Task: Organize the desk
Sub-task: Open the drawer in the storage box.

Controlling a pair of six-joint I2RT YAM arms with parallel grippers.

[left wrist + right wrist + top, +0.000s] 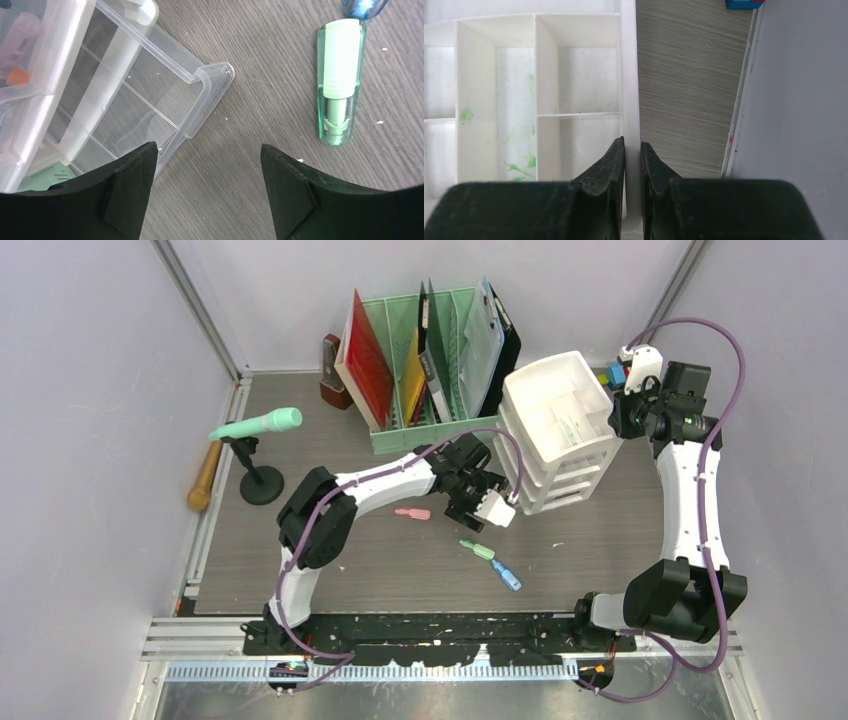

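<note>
The wood-grain surface is lying beneath both arms, running out to metal rails and pale walls. The left end effector is hovering over it with jaws wide apart, gripping nothing, just beside the corner of a clear drawer that is sticking out of the white drawer unit, seemingly from its lowest tier. A green marker is lying near the middle of the surface, a blue marker just beside its end, a pink marker a little to the left of them. The right end effector is clamping the right wall of the unit's top tray. A mint-green file rack is standing at the far edge, a microphone near the left edge.
</note>
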